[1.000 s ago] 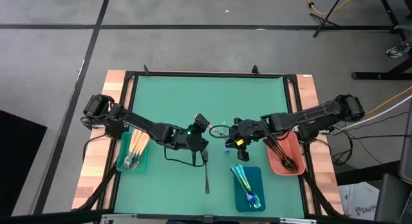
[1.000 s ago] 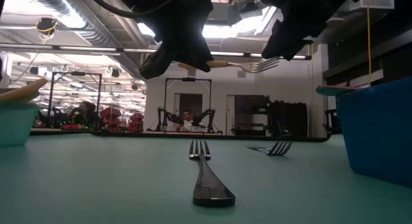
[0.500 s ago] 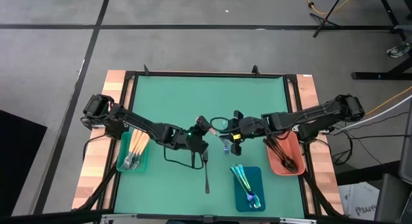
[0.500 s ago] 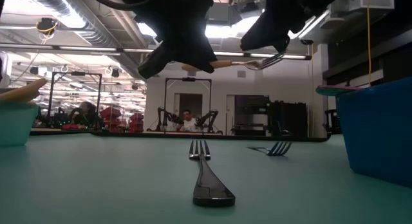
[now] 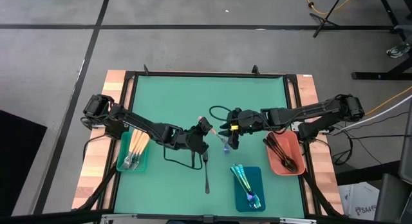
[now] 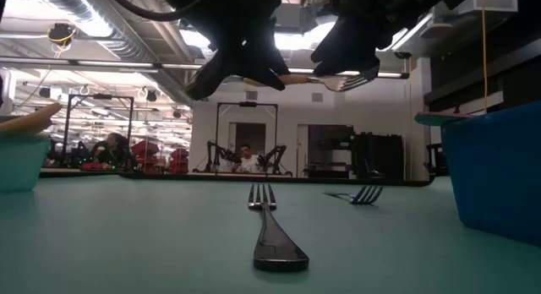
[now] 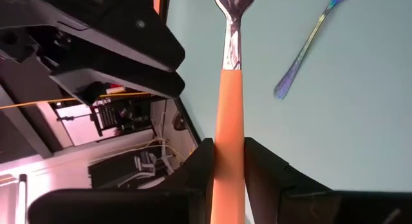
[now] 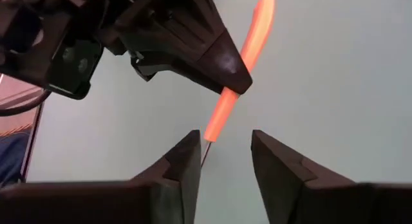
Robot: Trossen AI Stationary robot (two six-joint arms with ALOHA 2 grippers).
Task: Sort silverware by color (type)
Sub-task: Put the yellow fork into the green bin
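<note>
The orange fork (image 7: 231,114) is off the table, held in the air above the mat's middle, its handle clamped between the fingers of the left gripper (image 5: 201,130); its silver head points toward the right gripper (image 5: 228,132), which faces it from just beside with fingers spread apart and nothing between them, the orange handle visible ahead of its gap in the right wrist view. This looks like a hand-over or regrasp in mid-air, not yet completed. On the mat (image 5: 174,98) two pieces remain unsorted: a black fork (image 5: 206,172) lying lengthwise toward the near edge, and a blue fork (image 5: 224,142) lying just under the right gripper. Sorted so far: the teal tray (image 5: 122,165) at the left edge holds several orange-handled pieces, the blue tray (image 5: 257,176) at the near edge holds iridescent pieces, and the red tray (image 5: 297,147) at the right edge holds dark pieces. Exact counts in the trays cannot be told. Judgement: the sort is well advanced, with three pieces outstanding, namely the held fork, which belongs in the teal tray, the black fork for the red tray, and the blue fork for the blue tray. No other loose silverware is visible on the mat.
</note>
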